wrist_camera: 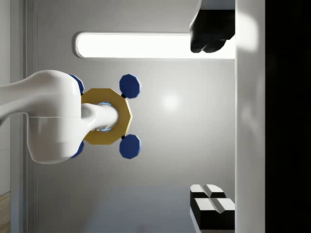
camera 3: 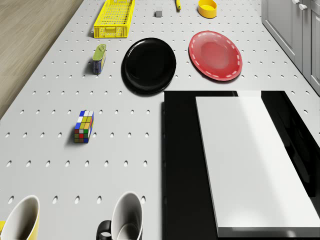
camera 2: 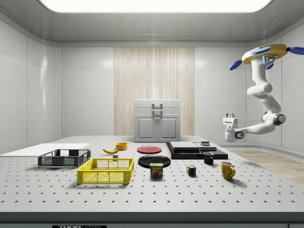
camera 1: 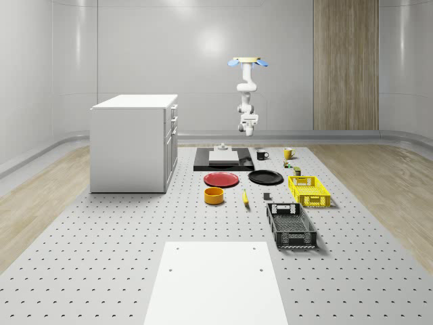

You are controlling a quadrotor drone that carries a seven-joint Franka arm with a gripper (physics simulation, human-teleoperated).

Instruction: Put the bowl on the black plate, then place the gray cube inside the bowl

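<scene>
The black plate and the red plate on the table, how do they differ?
The black plate is glossy and plain all over; the red plate has a pale speckled ring around its rim. In the whole-scene view the red plate sits nearer the white cabinet, and the black plate sits nearer the yellow basket. Both are round, lie flat side by side on the table, and carry nothing.

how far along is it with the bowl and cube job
Nothing looks done yet. The black plate is bare, the orange bowl sits apart near the red plate, and the gray cube lies on the table. The drone hovers beyond the table's far end, claw holding nothing. Both steps remain.
</scene>
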